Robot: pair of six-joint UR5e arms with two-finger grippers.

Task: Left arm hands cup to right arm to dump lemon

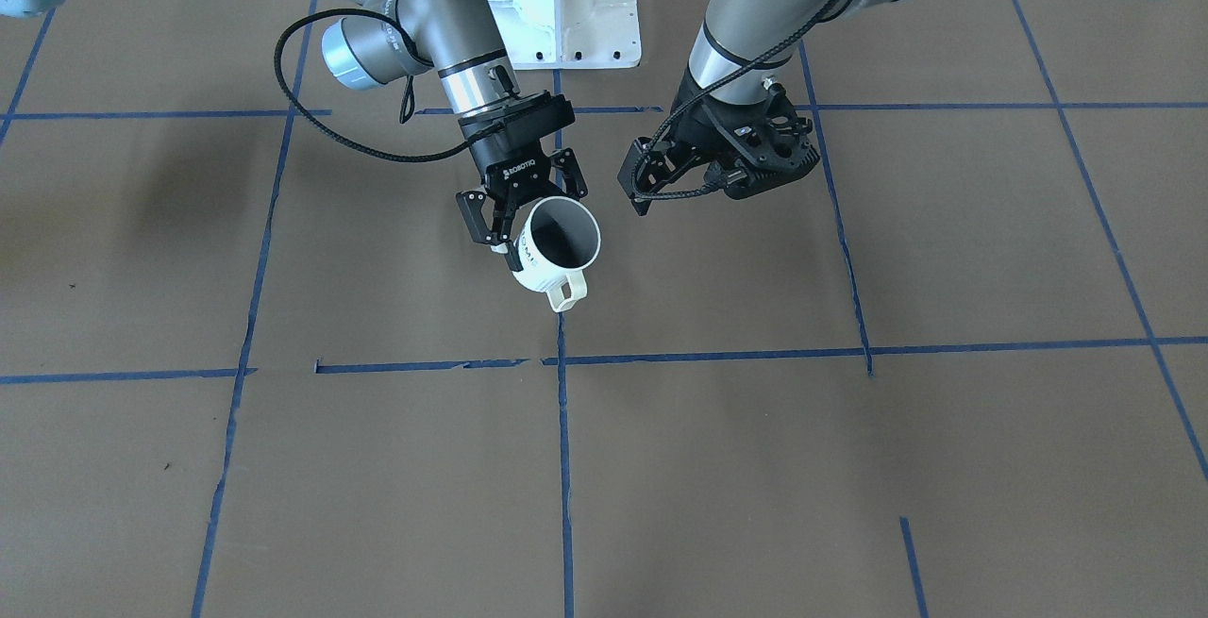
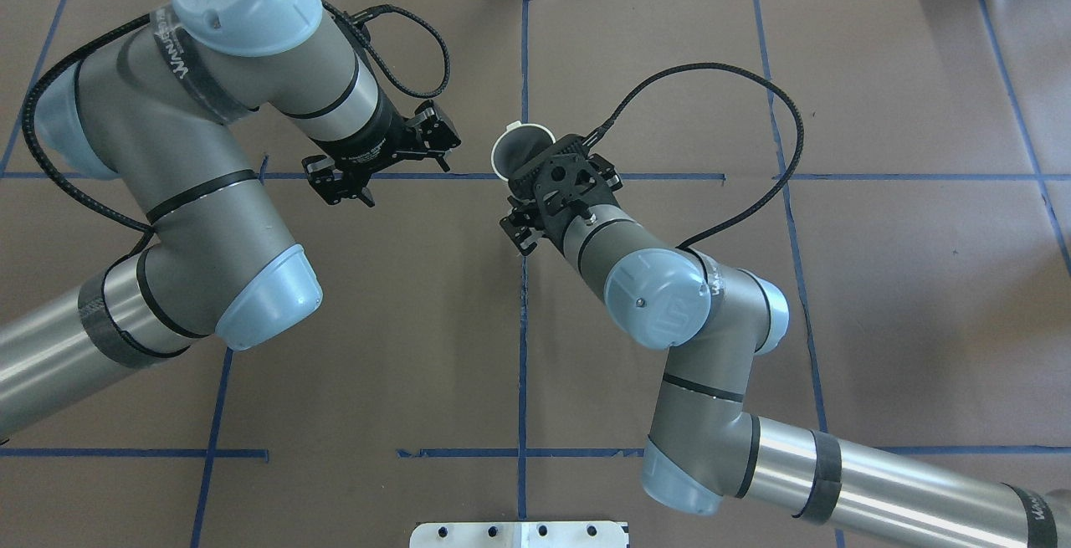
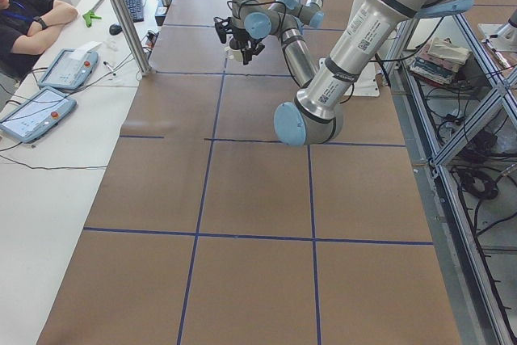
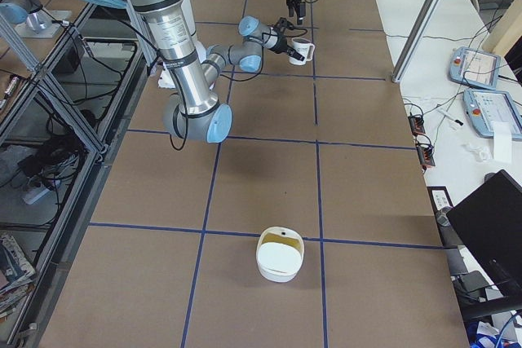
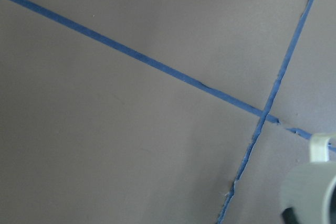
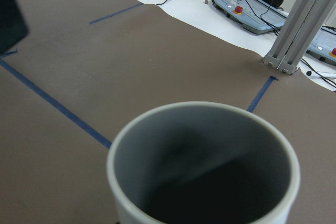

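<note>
Brown paper table (image 1: 283, 467) gridded with blue tape (image 1: 564, 467); two pendants (image 3: 36, 111) lie on the white side bench (image 3: 48, 199). One cup (image 1: 543, 269): right gripper (image 1: 528, 208) clamps it, tilted, above mid-table. Left gripper (image 1: 642, 179) hangs near, wide open.

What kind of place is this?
Probably a robot lab: the left arm and the right arm, holding a cup, reach over a table gridded with blue tape, and control tablets lie on a side desk.
</note>
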